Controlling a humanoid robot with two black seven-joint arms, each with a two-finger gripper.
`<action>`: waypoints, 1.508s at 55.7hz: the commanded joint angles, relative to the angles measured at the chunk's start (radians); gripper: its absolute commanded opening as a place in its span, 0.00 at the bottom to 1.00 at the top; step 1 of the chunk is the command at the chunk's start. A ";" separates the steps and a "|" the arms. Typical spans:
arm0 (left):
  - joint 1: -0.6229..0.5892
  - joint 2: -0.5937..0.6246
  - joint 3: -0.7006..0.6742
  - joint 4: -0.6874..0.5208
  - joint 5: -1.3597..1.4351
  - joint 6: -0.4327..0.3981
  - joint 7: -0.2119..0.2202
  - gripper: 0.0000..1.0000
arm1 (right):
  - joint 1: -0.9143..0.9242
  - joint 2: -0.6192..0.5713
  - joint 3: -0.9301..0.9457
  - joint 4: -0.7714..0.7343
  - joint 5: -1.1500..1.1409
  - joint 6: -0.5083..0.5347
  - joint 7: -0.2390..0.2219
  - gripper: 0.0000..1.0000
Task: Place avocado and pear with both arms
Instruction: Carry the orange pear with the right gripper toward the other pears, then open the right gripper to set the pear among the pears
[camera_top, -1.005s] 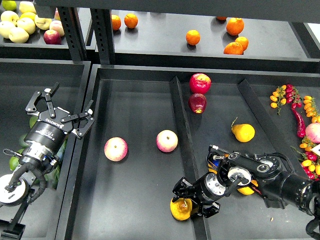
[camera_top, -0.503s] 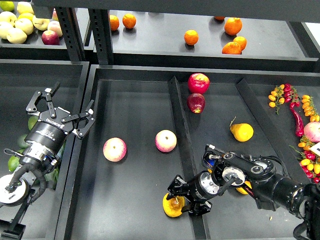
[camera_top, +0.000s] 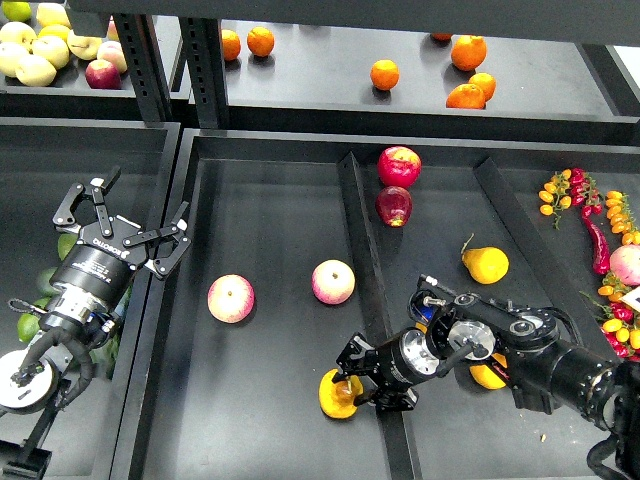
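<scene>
Right hand (camera_top: 352, 380) reaches in from the near right, low over the middle tray, fingers pinching a pear (camera_top: 336, 395). That pear is yellow-orange, rounded, w/ a darker brownish spot on the side facing the camera; part of it is hidden by the black fingers. It is at the near end of the middle tray (camera_top: 260, 190), just left of the black divider (camera_top: 365, 270), and looks to be held up off the tray floor, tho can't be sure.

A 2nd pear (camera_top: 486, 264), yellow w/ a short brown stem pointing up-left, lies in the next compartment to the right, well apart from the hand. More yellow fruit shows under the right arm near (camera_top: 488, 375), mostly covered.

Left hand (camera_top: 122, 225) is up over the left bin, claw fingers spread wide, holding nothing. Below and left of it, green fruit (camera_top: 27, 325) peeks out behind the arm; can't tell which of it is the avocado, too hidden.

Two pink-yellow apples (camera_top: 231, 298) and (camera_top: 333, 281) lie mid-tray. Two red apples (camera_top: 399, 166) sit further back, right of the divider. Oranges (camera_top: 385, 74) on the far shelf.
</scene>
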 joint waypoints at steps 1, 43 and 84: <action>0.000 0.000 0.001 -0.002 0.000 0.000 0.000 1.00 | 0.018 -0.030 -0.012 0.017 0.040 0.000 0.000 0.19; 0.000 0.000 0.009 0.000 0.000 0.000 0.000 1.00 | 0.132 -0.406 -0.277 0.144 0.314 0.000 0.000 0.19; 0.000 0.000 0.009 0.000 0.000 0.000 0.000 1.00 | -0.016 -0.255 -0.279 -0.018 0.284 0.000 0.000 0.25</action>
